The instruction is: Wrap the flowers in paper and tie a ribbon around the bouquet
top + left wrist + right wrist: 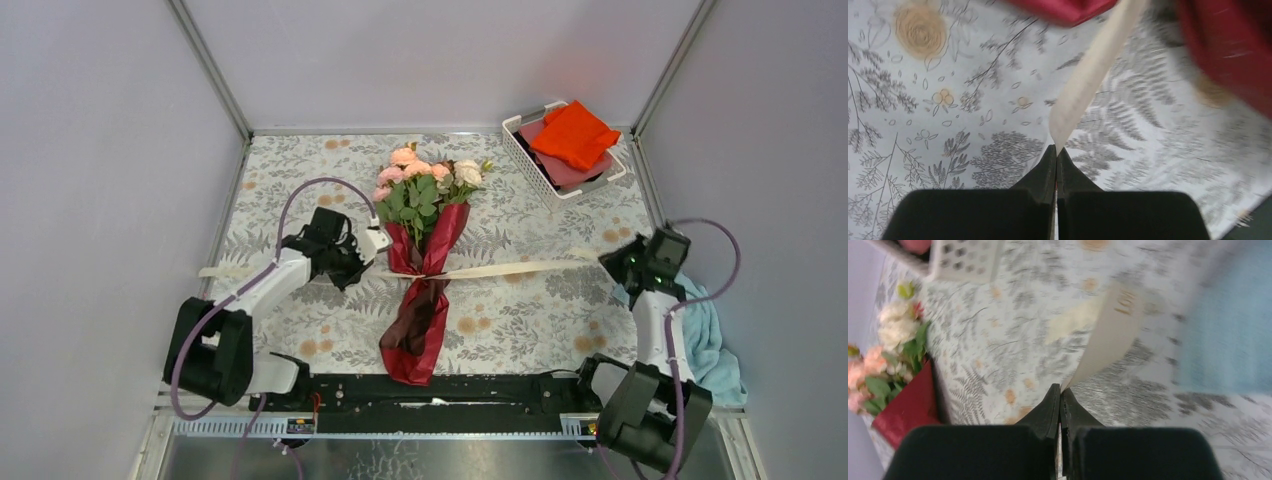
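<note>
Left gripper [1056, 150] and right gripper [1060, 387] each pinch the ribbon [510, 268], either side of bouquet [418, 320]; pull apart evenly, cinching its waist

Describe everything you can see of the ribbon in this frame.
The ribbon is a narrow, flat, floppy cream strip, cloth-like. It runs sideways across the table, crossing the narrow waist of the bouquet. The left hand is shut on it beside the bouquet, the right hand shut on it at the far right. A loose tail lies on the table beyond the left arm.
</note>
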Robot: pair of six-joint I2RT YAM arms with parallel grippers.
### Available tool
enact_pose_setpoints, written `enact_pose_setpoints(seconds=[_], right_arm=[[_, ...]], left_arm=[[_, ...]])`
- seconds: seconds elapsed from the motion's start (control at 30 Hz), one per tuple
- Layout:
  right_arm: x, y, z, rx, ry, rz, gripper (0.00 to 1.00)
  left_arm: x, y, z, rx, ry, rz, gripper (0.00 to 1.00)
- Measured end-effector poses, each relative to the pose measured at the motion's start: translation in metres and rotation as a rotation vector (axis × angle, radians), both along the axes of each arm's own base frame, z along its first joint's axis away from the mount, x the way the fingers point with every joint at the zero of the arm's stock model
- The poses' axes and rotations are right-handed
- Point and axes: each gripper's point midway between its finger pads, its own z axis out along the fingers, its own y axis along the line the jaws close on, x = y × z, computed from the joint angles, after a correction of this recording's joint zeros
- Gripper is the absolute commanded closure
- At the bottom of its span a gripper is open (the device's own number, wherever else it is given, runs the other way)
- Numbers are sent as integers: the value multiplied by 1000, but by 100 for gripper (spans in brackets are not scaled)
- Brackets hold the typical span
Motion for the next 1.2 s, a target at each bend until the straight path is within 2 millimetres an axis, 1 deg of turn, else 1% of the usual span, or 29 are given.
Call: enact_pose_setpoints(seconds=[0.03,0.07,0.17,0.23,0.27,0.3,0.33,0.37,0.4,0.43,0.47,0.5,0.53,0.6,0.67,0.7,0.77,0.83,0.87,0.93,1.0,1.1,1.2], right_arm=[[8,7,7,-37,-13,46,100],[17,18,15,-73,-29,108,100],[40,69,38,-137,-87,320,100],[44,103,44,-146,-108,435,100],[42,122,43,-144,-108,495,99],[38,139,39,-143,-96,549,96],[32,157,34,-136,-83,605,90],[27,171,29,-131,-68,650,81],[19,185,22,-127,-41,700,70],[10,197,13,-120,-6,745,60],[-2,209,1,-118,52,801,54],[-10,213,-7,-112,94,820,43],[-19,215,-16,-117,147,844,35],[-33,213,-26,-131,224,871,30],[-37,213,-21,-146,219,887,29],[-36,215,-13,-152,185,895,29],[-31,224,12,-158,61,927,29],[-28,245,44,-144,-116,998,29],[-28,262,66,-121,-253,1056,30],[-34,288,91,-78,-444,1146,31],[-44,306,100,-44,-575,1221,32],[-56,328,93,-19,-656,1324,41],[-62,348,89,-27,-727,1432,46]], left_arm=[[-4,-4,8,3,6,-13,100],[-8,-10,17,0,9,-28,100],[-20,-42,56,-42,-18,-117,100],[-27,-67,85,-91,-38,-176,100],[-31,-81,100,-118,-45,-212,100],[-35,-91,109,-139,-44,-236,100],[-38,-97,114,-151,-37,-252,100],[-44,-104,118,-159,-21,-268,100],[-47,-108,119,-162,-6,-277,100],[-51,-113,120,-163,20,-287,100],[-54,-118,121,-164,39,-293,100],[-55,-121,123,-168,55,-295,100],[-56,-124,125,-174,70,-298,100],[-54,-131,135,-199,71,-300,100],[-52,-136,145,-227,62,-299,100],[-52,-137,147,-237,60,-297,100],[-54,-140,150,-254,68,-290,100],[-56,-143,151,-272,83,-290,100],[-57,-145,151,-285,92,-291,100],[-57,-149,150,-301,107,-294,100],[-55,-153,148,-313,120,-293,100],[-55,-159,145,-334,140,-299,100],[-59,-162,146,-355,155,-315,100]])
